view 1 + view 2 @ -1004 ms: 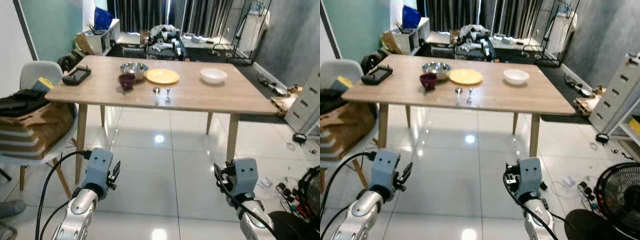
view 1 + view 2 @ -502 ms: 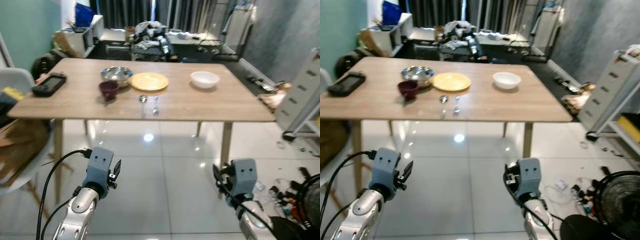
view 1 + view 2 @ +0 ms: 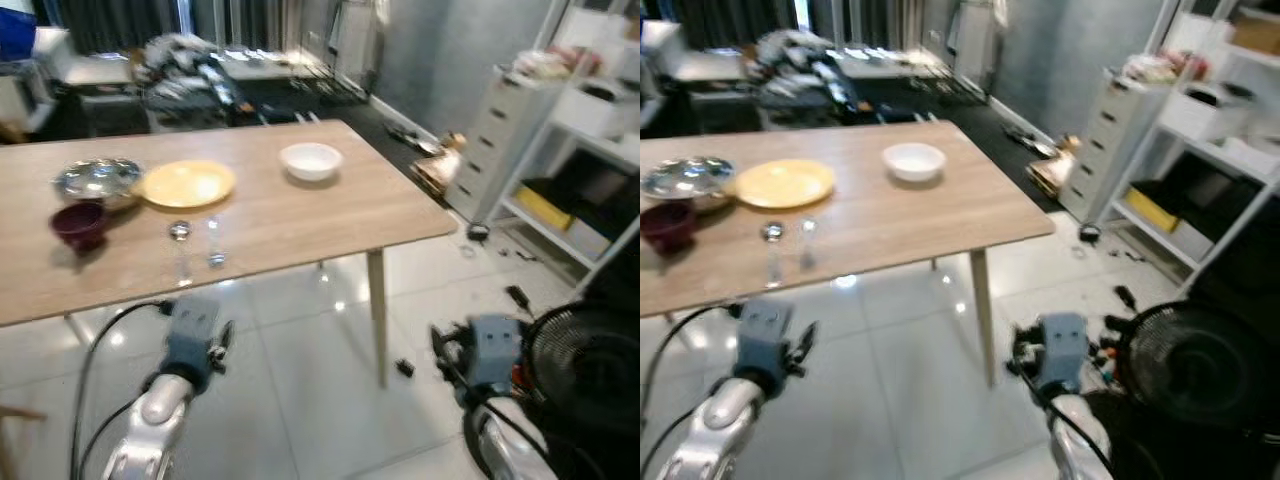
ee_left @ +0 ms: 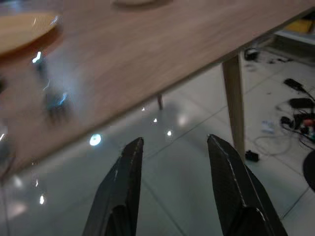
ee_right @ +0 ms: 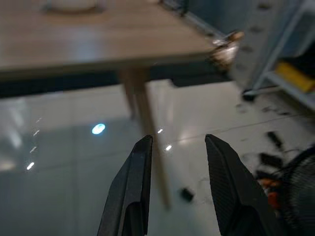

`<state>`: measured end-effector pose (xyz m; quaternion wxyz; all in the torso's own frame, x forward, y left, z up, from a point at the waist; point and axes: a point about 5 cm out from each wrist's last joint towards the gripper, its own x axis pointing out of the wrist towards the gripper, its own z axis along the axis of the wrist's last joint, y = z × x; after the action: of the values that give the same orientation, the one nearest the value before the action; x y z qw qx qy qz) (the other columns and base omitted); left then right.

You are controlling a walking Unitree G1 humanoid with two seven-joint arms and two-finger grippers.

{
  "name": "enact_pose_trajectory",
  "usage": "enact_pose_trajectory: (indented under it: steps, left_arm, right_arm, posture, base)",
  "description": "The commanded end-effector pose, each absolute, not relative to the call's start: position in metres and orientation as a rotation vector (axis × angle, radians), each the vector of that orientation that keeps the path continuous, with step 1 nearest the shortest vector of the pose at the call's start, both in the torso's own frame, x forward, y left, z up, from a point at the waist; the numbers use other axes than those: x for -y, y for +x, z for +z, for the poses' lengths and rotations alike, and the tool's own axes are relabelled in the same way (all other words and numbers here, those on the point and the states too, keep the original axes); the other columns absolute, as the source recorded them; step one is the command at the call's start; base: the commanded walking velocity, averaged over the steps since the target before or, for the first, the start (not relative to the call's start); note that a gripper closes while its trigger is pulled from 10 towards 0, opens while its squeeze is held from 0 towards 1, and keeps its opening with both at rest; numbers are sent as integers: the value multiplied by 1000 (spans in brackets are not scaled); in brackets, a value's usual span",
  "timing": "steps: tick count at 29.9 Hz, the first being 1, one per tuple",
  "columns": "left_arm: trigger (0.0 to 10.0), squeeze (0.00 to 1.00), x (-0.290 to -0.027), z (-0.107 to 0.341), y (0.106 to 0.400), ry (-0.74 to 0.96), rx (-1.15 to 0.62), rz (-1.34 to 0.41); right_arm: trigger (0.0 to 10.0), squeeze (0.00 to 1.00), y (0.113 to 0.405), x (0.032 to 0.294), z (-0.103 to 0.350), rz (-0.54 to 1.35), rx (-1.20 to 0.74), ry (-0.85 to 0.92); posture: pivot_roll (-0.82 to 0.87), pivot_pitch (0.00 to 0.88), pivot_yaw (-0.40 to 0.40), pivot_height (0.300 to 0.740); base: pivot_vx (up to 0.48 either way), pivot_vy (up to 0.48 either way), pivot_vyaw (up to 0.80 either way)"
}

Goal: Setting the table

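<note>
The bench (image 3: 300, 215), a wooden one on pale legs, is seen across the upper left of the left eye frame, with the tableware gathered toward its left part. A yellow plate (image 3: 187, 183) is laid near the far edge, with a steel bowl (image 3: 97, 179) just beside it on the left and a dark red cup (image 3: 79, 224) in front of that bowl. A spoon (image 3: 180, 235) and a fork (image 3: 214, 240) are placed side by side in front of the plate. A white bowl (image 3: 311, 160) is set apart to the right.

The left hand (image 4: 173, 189) is held low in front of the bench, its two fingers spread wide with nothing between them. The right hand (image 5: 176, 184) is likewise held wide and empty over the glossy tiled floor (image 3: 310, 390), near the bench leg (image 3: 377, 315). A black fan (image 3: 585, 365) is seen at the lower right, and a white drawer unit (image 3: 500, 140) at the upper right.
</note>
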<state>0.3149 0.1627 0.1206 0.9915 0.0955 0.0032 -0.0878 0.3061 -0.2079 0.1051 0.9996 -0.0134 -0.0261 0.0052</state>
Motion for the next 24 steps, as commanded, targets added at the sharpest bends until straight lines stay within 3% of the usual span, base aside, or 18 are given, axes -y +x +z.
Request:
enact_pose_trajectory:
  steps: [1,5,12,24]
  left_arm:
    - [10000,0,-170,125,314,233,12,-148]
    - [10000,0,-174,133,315,255,45,-131]
    - [10000,0,-211,190,324,305,220,51]
    - [10000,0,-227,198,320,313,229,124]
  right_arm:
    - [10000,0,304,203,99,21,30,-13]
    - [10000,0,305,201,102,31,41,-2]
    - [10000,0,317,163,137,223,155,81]
    - [10000,0,330,132,158,311,193,149]
  posture:
    - [112,18,36,740]
    - [112,21,37,740]
    - [125,25,30,740]
    - [149,30,11,740]
  base:
    - [465,0,-750]
    - [465,0,-753]
    - [465,0,0]
    - [465,0,0]
